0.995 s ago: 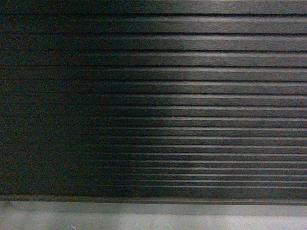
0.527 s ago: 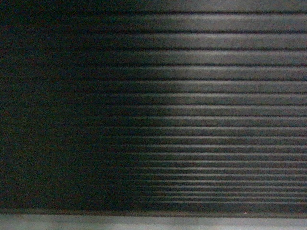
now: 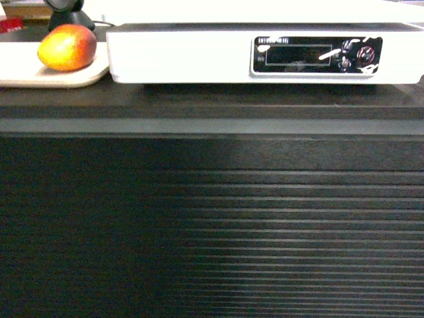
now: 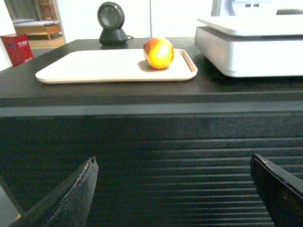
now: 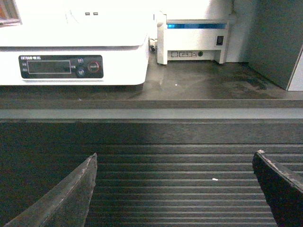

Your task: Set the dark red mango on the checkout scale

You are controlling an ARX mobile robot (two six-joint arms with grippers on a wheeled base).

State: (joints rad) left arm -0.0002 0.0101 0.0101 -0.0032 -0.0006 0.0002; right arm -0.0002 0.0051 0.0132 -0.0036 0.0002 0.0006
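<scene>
The dark red mango [image 3: 67, 48] lies on a beige tray [image 3: 40, 74] on the black tabletop of the checkout [image 3: 212, 109], just left of the scale [image 3: 185, 56] and apart from it. In the left wrist view the mango [image 4: 158, 53] sits near the tray's [image 4: 94, 66] corner closest to the scale [image 4: 251, 56], its yellow-orange end facing the camera. Behind the tray stands a small round black device on a base [image 4: 111, 23]. The scale's platform carries nothing, and its black display panel [image 3: 317, 55] faces forward. In the right wrist view a white-and-blue printer [image 5: 194, 42] stands just beyond the scale [image 5: 75, 56] on its far side from the tray. The left claw [image 4: 175, 194] and the right claw [image 5: 175, 194] both have their fingers spread wide apart, holding nothing, low in front of the ribbed front panel [image 3: 212, 225] below the scale.
</scene>
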